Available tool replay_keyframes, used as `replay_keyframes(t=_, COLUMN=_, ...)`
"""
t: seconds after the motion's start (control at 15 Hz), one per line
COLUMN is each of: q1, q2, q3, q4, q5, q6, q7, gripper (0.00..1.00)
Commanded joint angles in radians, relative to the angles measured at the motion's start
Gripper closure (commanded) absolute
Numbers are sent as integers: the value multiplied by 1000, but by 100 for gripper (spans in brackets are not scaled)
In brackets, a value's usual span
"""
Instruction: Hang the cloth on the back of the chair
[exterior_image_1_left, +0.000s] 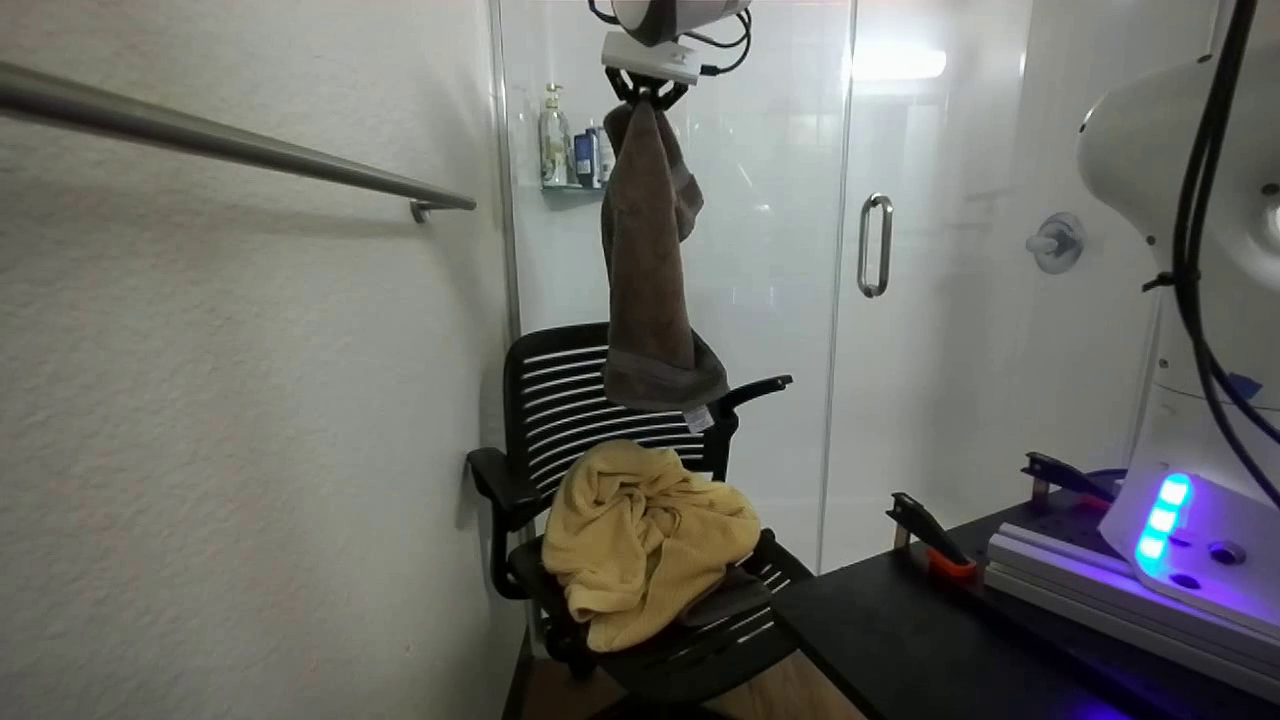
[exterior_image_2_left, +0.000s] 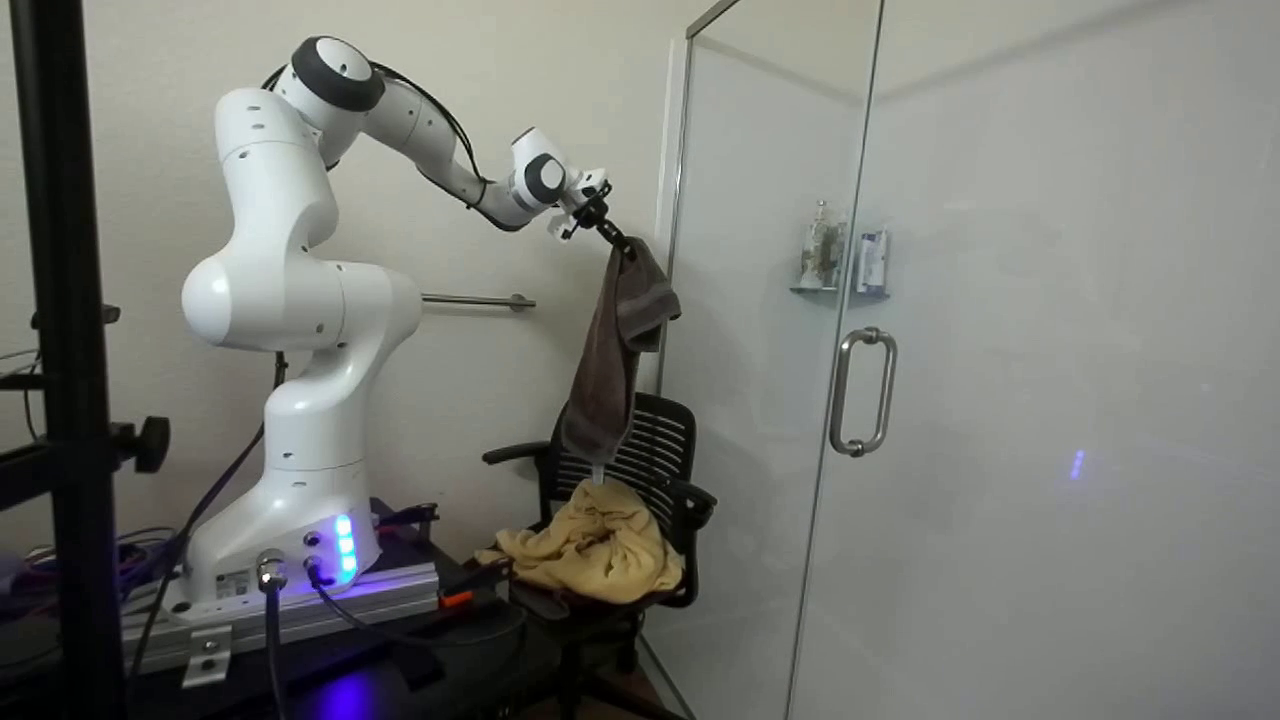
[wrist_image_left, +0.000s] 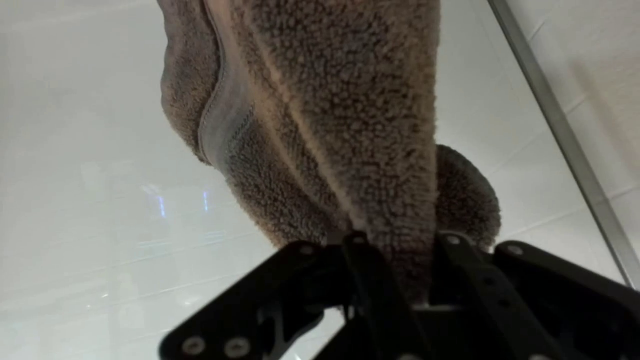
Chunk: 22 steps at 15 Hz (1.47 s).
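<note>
Steel, the rail (exterior_image_1_left: 240, 145) runs nearest in an exterior view, along a pale wall (exterior_image_1_left: 250, 420); across from it lies the black table (exterior_image_1_left: 870, 625), which bears the white arm (exterior_image_2_left: 310, 300), blue lights (exterior_image_1_left: 1162, 520) glowing at its base. Beyond the table's edge the arm ends in the gripper (wrist_image_left: 404, 245). In the wrist view the jaws stand almost together, parted only by the brown cloth (exterior_image_1_left: 650, 260) bunched between them, and they have it by one end. The cloth hangs from there in folds, its lower hem and a white tag (exterior_image_1_left: 698, 418) seen against the slatted back of the chair (exterior_image_1_left: 560, 340) in both exterior views; whether hem and back touch, I cannot tell. Below the tag, a yellow cloth (exterior_image_1_left: 650, 540) lies heaped on the seat, with some dark fabric (exterior_image_1_left: 730, 597) showing at its edge. Black armrests (exterior_image_1_left: 505, 490) stand on either side of the heap, and a patch of wood floor (exterior_image_1_left: 790, 690) shows beneath the chair. Farthest comes the glass (exterior_image_1_left: 760, 270), with a metal handle (exterior_image_2_left: 888, 390); through it show a small shelf (exterior_image_1_left: 570, 188) and the bottles (exterior_image_1_left: 555, 140) standing upright on it.
</note>
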Motion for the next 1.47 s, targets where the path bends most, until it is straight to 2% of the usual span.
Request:
replay_keyframes(t=0.0, q1=-63, q2=-154, q3=116, q4=-33, q5=33, q6=61, q7=-63, gripper=100)
replay_keyframes(t=0.2, q1=-289, q2=-272, q3=337, q4=0, q5=67, q6=92, q7=-164, gripper=100)
replay_keyframes(t=0.47, q1=-583, q2=-323, q3=627, q4=141, q5=204, q6=-93, q7=-419, gripper=100)
replay_keyframes(t=0.6, q1=-703, q2=-304, q3=733, q4=219, q5=338, q6=-201, q7=-583, gripper=100)
replay_keyframes(t=0.8, q1=-896, q2=-241, q3=906, q4=346, q5=597, q6=-321, q7=-828, gripper=100)
replay_keyframes(t=0.93, q1=-1041, q2=-150, q3=1013, q4=461, q5=722, q6=-420, q7=-914, gripper=100)
replay_keyframes(t=1.0, q1=-1110, q2=-114, q3=1068, q4=508, q5=727, q6=-440, q7=-894, gripper=100)
replay_keyframes(t=1.07, q1=-1178, q2=-86, q3=1134, q4=539, q5=688, q6=-401, q7=-823, gripper=100)
replay_keyframes(t=1.13, q1=-1200, q2=-222, q3=1236, q4=414, q5=573, q6=-338, q7=-821, gripper=100)
replay_keyframes(t=1.2, q1=-1256, q2=-184, q3=1282, q4=451, q5=567, q6=-336, q7=-805, gripper=100)
replay_keyframes(t=1.27, q1=-1288, q2=-154, q3=1305, q4=477, q5=562, q6=-335, q7=-798, gripper=100)
replay_keyframes(t=1.4, q1=-1303, q2=-129, q3=1314, q4=501, q5=557, q6=-334, q7=-788, gripper=100)
